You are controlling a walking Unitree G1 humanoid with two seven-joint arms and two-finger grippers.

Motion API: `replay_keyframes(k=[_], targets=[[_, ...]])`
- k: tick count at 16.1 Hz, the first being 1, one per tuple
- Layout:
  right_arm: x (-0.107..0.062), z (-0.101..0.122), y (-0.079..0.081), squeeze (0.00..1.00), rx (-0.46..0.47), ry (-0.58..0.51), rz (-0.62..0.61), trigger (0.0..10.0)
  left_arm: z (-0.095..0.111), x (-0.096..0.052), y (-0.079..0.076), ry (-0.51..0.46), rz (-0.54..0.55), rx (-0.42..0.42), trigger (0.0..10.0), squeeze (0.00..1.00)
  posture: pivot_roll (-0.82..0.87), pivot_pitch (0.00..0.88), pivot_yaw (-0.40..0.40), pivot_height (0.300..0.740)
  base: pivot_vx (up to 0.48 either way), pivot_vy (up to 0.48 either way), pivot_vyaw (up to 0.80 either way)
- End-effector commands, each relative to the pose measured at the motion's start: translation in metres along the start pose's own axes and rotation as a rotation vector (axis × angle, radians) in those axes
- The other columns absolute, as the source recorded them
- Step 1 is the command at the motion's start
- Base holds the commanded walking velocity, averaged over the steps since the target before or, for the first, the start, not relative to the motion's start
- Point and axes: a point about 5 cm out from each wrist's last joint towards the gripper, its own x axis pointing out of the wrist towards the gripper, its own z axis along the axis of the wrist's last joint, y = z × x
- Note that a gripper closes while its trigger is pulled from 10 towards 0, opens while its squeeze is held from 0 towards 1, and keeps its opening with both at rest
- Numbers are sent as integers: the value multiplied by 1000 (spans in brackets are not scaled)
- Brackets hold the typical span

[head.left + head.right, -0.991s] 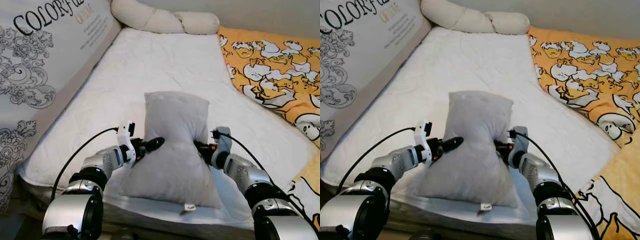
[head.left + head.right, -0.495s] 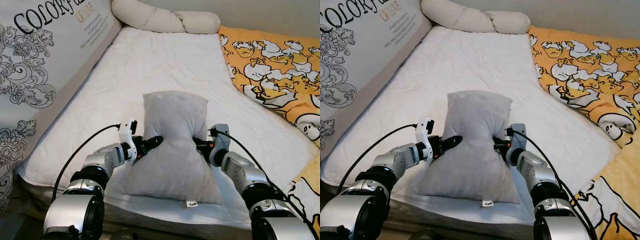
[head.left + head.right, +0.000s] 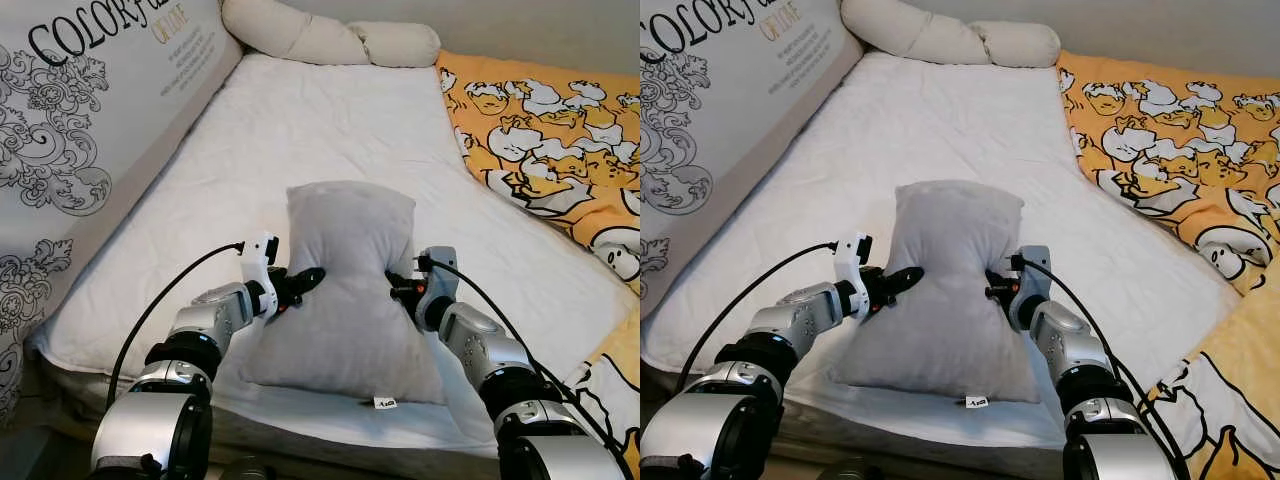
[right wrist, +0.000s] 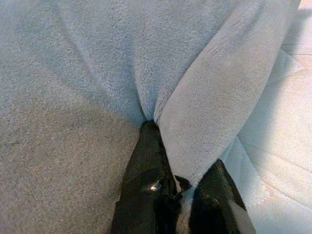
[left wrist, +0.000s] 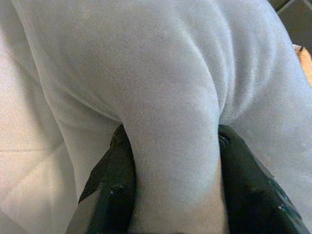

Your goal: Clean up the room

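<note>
A grey plush pillow (image 3: 345,290) lies lengthwise on the white mattress (image 3: 300,130), its near end at the bed's front edge, pinched in at the waist. My left gripper (image 3: 305,279) is shut on a fold of its left side; that fold (image 5: 170,146) bulges between the two black fingers (image 5: 114,170). My right gripper (image 3: 397,291) is shut on a fold of the pillow's right side (image 4: 204,117), the fabric creased between its fingers (image 4: 146,161). A small white tag (image 3: 383,403) sticks out at the pillow's near edge.
A cream knotted bolster (image 3: 330,38) lies across the head of the bed. A printed grey-and-white cushion panel (image 3: 70,130) leans along the left side. An orange duck-patterned blanket (image 3: 560,150) covers the right side. Bare mattress stretches beyond the pillow.
Both grippers have pushed the pillow slightly farther onto the bed, away from me; its near edge sits a little deeper on the mattress. The grips are unchanged.
</note>
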Motion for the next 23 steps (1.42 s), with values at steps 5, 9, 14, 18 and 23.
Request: replay_keyframes(k=[5,9,14,18,23], targets=[[3,28,8,0,-38,-140,2,0,24,12,-22,-85,-56,86,0,0,9,0,-11,740,0,0,0],[-1,55,15,0,-34,-298,8,0,55,16,-46,-200,-96,215,0,0,9,0,-31,740,0,0,0],[-14,51,22,0,-9,-375,0,0,54,7,-63,-269,-90,383,0,0,18,0,-15,740,0,0,0],[-20,48,26,0,-8,-402,-15,0,50,-4,-63,-285,-92,387,0,0,18,0,-8,740,0,0,0],[-21,47,25,0,-62,-385,-128,10000,53,-8,-51,-255,93,461,10000,0,22,0,-6,740,0,0,0]])
